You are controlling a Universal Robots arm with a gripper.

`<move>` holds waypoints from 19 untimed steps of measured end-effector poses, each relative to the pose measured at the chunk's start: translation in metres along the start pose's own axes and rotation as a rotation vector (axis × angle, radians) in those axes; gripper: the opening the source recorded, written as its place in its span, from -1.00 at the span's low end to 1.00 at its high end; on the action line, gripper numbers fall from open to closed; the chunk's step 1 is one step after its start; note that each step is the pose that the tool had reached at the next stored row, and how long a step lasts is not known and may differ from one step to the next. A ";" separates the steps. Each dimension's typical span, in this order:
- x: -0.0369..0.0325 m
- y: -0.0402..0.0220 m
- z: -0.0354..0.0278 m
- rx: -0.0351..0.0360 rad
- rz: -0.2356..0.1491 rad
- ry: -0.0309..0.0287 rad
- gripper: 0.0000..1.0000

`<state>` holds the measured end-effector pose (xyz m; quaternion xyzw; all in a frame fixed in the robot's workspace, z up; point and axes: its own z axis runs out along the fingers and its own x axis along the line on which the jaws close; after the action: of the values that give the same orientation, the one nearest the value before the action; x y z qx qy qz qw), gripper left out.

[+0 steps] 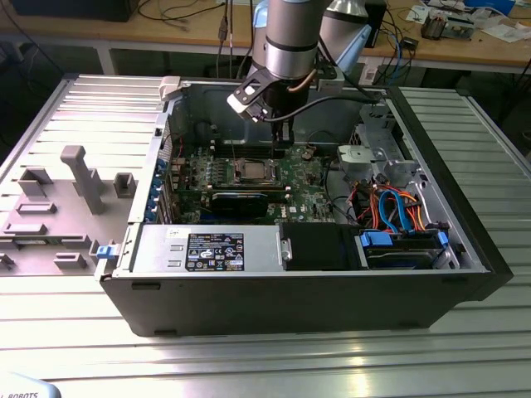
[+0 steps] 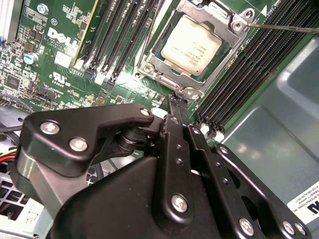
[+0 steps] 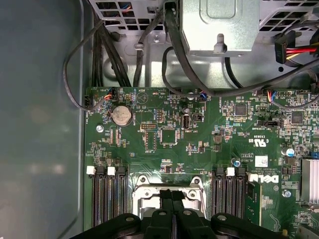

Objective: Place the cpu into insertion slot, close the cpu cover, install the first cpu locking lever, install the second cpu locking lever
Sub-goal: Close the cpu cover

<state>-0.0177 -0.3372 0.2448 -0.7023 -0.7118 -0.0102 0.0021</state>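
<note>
The gripper (image 2: 175,99) has its two black fingers (image 3: 167,209) pressed together, side by side, with the tips low over the green board (image 2: 65,74) inside the open computer case (image 1: 290,298). The cpu (image 2: 192,46) sits just beyond the fingertips, lying flat in the insertion slot (image 2: 149,67). It is a small square chip with a dull silver-grey metal top, rounded corners and faint print on its face. The cpu cover (image 2: 209,12), a thin silver frame with a large square window, lies down over the chip so that the metal top shows through the window. In the second wrist view the fingertips reach the near edge of this frame; whether they touch it I cannot tell. A thin wire lever (image 2: 284,28) runs out from the far corner of the frame, away from the gripper. Long black memory slots (image 2: 239,74) lie on both sides of the fingers. In the exterior view the gripper (image 1: 283,143) hangs from the arm just above the chip (image 1: 251,172), slightly toward the exterior view's right of it.
</note>
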 end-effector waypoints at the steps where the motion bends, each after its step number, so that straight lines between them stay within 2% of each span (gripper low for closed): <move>1: 0.0000 -0.0002 0.0000 0.0000 0.000 -0.0001 -0.79; 16: 0.0000 -0.0018 0.0001 0.0000 -0.001 0.0001 -0.79; 19: 0.0001 -0.0041 0.0001 0.0000 -0.001 0.0001 -0.79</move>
<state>-0.0217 -0.3372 0.2446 -0.7020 -0.7121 -0.0103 0.0021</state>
